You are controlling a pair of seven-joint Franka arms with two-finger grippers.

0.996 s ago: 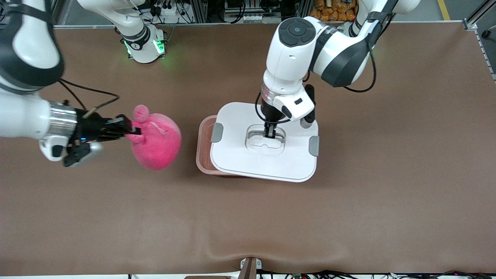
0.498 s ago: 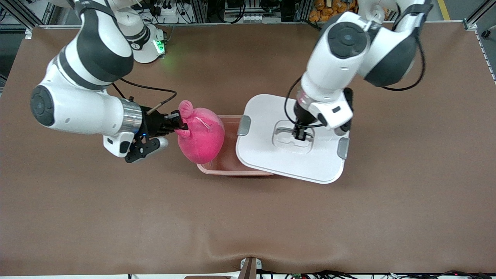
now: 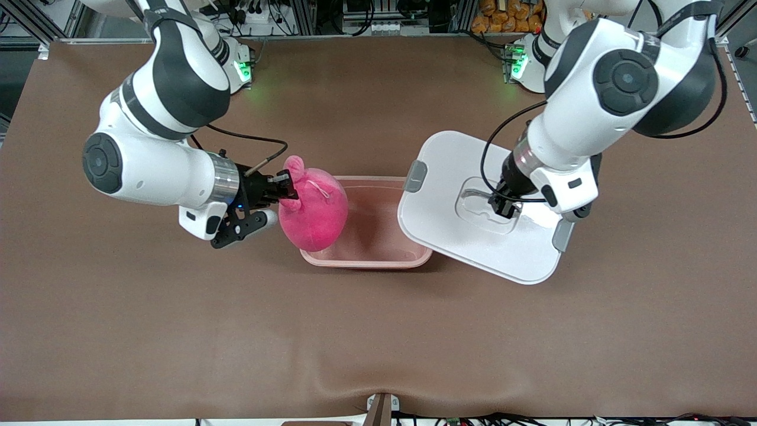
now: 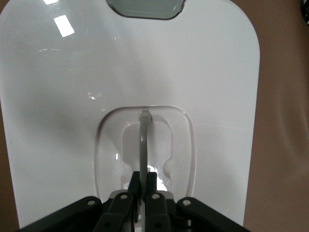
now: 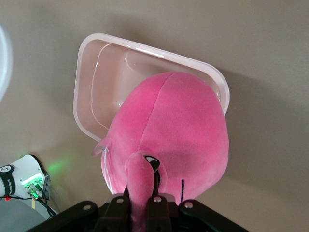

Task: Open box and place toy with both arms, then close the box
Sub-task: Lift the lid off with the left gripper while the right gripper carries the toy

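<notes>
Brown desk (image 3: pixel 177 331) carries an open pink box (image 3: pixel 378 259) at its middle. Right hand (image 3: pixel 288 190) pinches a limb of the toy (image 3: pixel 314 208), which hangs over the box's rim at the right arm's end. Left hand (image 3: pixel 502 207) is clamped on the handle (image 4: pixel 143 140) of the white lid (image 3: pixel 449 231), holding it tilted, up over the desk just beside the box toward the left arm's end.

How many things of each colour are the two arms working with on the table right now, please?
Pink: 2, the toy and the box
White: 1, the lid
Total: 3
</notes>
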